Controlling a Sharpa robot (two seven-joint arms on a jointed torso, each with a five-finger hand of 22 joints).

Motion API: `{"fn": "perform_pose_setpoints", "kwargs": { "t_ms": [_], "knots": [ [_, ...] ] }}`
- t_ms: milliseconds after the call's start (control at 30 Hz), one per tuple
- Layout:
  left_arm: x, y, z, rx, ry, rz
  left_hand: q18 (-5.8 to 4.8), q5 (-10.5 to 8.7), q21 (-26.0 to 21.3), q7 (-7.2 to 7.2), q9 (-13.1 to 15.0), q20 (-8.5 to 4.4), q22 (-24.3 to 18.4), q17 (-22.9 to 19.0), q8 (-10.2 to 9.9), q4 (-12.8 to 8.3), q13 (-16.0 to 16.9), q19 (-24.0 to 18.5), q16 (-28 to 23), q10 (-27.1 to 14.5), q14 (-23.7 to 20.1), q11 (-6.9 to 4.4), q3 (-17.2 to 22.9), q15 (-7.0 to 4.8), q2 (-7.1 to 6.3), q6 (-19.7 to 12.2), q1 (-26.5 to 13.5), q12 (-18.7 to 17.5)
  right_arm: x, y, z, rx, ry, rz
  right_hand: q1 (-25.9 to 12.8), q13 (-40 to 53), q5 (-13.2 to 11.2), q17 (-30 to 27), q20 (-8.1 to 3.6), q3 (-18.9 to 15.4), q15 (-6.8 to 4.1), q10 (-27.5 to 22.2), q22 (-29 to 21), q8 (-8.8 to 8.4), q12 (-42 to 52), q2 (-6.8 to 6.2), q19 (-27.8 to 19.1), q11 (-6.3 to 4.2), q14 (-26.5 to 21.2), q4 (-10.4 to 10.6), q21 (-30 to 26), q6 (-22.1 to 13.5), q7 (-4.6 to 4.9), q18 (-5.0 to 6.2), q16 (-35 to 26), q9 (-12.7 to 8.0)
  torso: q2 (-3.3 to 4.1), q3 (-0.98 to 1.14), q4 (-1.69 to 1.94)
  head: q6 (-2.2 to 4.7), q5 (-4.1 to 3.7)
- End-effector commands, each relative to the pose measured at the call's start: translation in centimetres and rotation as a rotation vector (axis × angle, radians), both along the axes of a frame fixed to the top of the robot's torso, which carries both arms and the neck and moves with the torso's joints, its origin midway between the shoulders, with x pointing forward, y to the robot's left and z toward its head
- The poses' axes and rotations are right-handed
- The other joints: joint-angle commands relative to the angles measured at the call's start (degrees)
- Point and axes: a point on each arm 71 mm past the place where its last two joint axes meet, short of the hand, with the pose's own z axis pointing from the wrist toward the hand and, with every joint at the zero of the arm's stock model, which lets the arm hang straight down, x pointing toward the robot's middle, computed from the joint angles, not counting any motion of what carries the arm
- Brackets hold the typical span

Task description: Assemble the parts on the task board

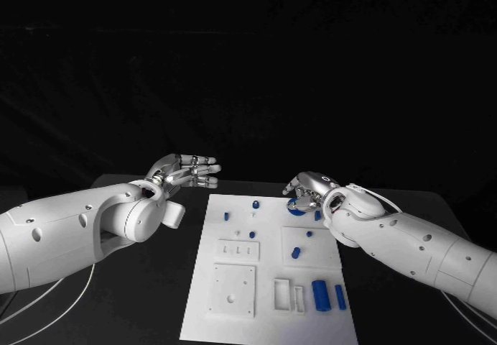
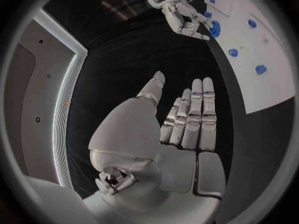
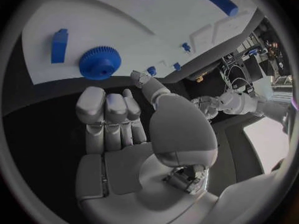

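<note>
Two short blue cylinder parts point(image 1: 327, 295) lie at the near end of the white plate task board point(image 1: 233, 327), which sits lengthwise on the black desk point(image 1: 414, 316). Farther up, the right silver hand point(image 1: 307, 191) hovers over a blue toothed gear point(image 3: 99, 62), partly hiding it; its fingers curl loosely, holding nothing. Left of the board's far end, the left silver hand point(image 1: 184, 172) hangs spread and flat.

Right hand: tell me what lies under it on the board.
Under the right hand a blue gear lies flat on the task board near its far right corner. In the head view the hand covers most of it; whether fingers touch it is unclear.
</note>
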Motion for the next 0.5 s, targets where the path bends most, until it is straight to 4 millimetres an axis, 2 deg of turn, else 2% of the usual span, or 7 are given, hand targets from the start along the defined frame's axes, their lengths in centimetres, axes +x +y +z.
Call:
{"fn": "perform_pose_setpoints", "kwargs": {
  "t_ms": [33, 267, 500],
  "knots": [
    [0.0, -0.2, 0.2, -0.002, -0.006, -0.017, 0.11, -0.25, 0.17, 0.01, -0.07, 0.06, -0.05, -0.01, -0.02, 0.16, 0.01, -0.5, -0.14, -0.51, -0.08, -0.02, 0.19, 0.25, -0.29, -0.49, 0.49, -0.05, -0.2, 0.3, 0.5, -0.034, -0.06, 0.006, 0.09, -0.27, -0.58, -0.09, -0.21, -0.31, -0.27, -0.07, 6.38, -0.09, -0.38, -0.72, 1.1, -0.3, -0.07, 0.56, 0.16, -0.07, -0.02, 0.75, -0.36, 0.0, -0.04, -0.01, 0.0, -0.05, 0.09],
    [-0.1, -0.1, 0.2, -0.002, -0.005, -0.016, 0.11, -0.25, 0.17, 0.01, -0.07, 0.06, -0.05, -0.01, -0.02, 0.16, 0.01, -0.5, -0.14, -0.51, -0.08, -0.02, 0.19, 0.25, -0.29, -0.49, 0.49, -0.05, -0.1, -0.2, 0.2, -0.061, -0.032, -0.021, 0.9, -1.03, -2.32, -0.29, -0.13, -2.52, -0.17, -0.51, 6.32, -0.08, -1.21, -1.32, 1.11, -0.03, -0.11, 2.38, -0.34, -1.45, 0.29, 0.78, -0.64, -0.01, 0.04, 0.03, -0.14, 0.1, -0.05],
    [-0.1, -0.1, 0.2, -0.002, -0.004, -0.018, 0.12, -0.25, 0.17, -0.01, -0.07, 0.06, -0.05, -0.01, -0.02, 0.1, 0.01, -0.52, -0.14, -0.54, -0.08, -0.02, 0.22, 0.24, -0.33, -0.47, 0.59, -0.05, 0.2, -1.3, -0.3, -0.087, -0.007, -0.051, 2.17, -1.65, -2.36, -0.32, 0.06, -6.78, 0.02, -0.89, 6.32, -0.09, -1.66, -1.4, 1.17, 0.18, -0.11, 3.92, -0.68, -3.04, 0.53, 0.84, -0.74, -0.03, 0.03, 0.09, -0.11, 0.11, -0.26]
  ]
}}
